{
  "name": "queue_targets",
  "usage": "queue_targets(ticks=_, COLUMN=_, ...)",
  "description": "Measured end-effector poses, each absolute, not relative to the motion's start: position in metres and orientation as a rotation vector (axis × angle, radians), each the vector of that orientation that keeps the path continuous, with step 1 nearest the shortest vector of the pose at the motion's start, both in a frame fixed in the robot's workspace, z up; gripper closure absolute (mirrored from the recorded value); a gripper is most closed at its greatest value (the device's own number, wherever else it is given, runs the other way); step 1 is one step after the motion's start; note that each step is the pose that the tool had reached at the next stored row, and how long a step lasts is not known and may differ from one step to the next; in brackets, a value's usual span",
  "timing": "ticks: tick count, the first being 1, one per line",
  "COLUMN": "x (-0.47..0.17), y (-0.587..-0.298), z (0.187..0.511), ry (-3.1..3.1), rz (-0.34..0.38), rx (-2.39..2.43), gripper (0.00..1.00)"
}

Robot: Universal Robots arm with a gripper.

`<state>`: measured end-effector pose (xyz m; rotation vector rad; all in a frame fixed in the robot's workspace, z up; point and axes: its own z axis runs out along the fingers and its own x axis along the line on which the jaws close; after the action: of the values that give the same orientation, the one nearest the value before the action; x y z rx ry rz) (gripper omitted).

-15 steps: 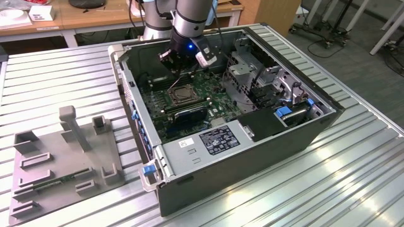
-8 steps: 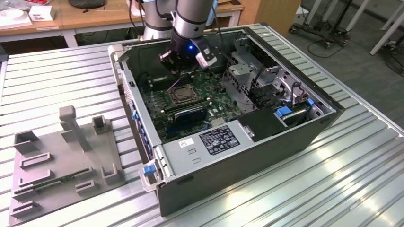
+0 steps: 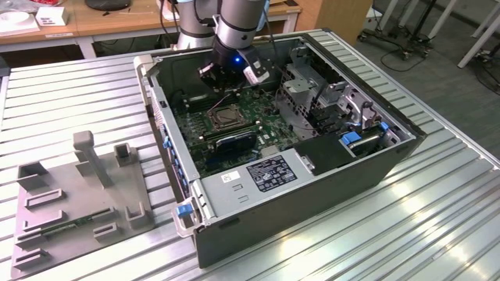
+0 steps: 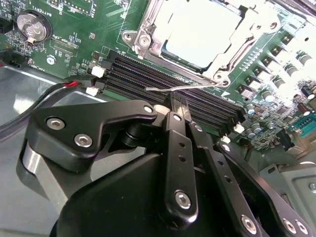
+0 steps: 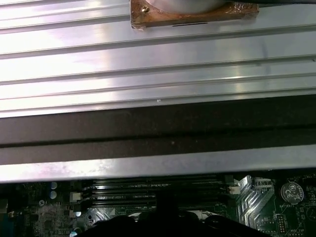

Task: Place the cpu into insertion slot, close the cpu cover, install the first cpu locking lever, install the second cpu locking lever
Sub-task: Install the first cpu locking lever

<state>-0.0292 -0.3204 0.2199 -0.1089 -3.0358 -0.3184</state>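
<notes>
Looking through the exterior view, I see the gripper (image 3: 232, 86) hanging inside the open computer case (image 3: 312, 193), low over the green board (image 3: 262, 114) and near the socket (image 3: 226, 118). The case lies on a ribbed metal table (image 3: 78, 88).

In the second wrist view the gripper (image 4: 176, 103) is drawn narrow, and I can see no gap at its tip. The chip (image 4: 197, 29) sits in the socket, and the cover (image 4: 148, 35) lies flat over it, so the grey top shows through the cut-out. Just beside the socket a thin wire lever (image 4: 190, 87) stands free, reaching across the black memory slots (image 4: 143, 74). The gripper tip is very close to this lever, on the side away from the socket. I cannot tell whether it touches or pinches the lever.
</notes>
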Motion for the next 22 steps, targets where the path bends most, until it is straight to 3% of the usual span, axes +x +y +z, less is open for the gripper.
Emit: queue_targets(ticks=22, x=-0.022, y=-0.324, z=0.206, ry=-3.036, rz=-0.320, rx=-0.133, gripper=0.89)
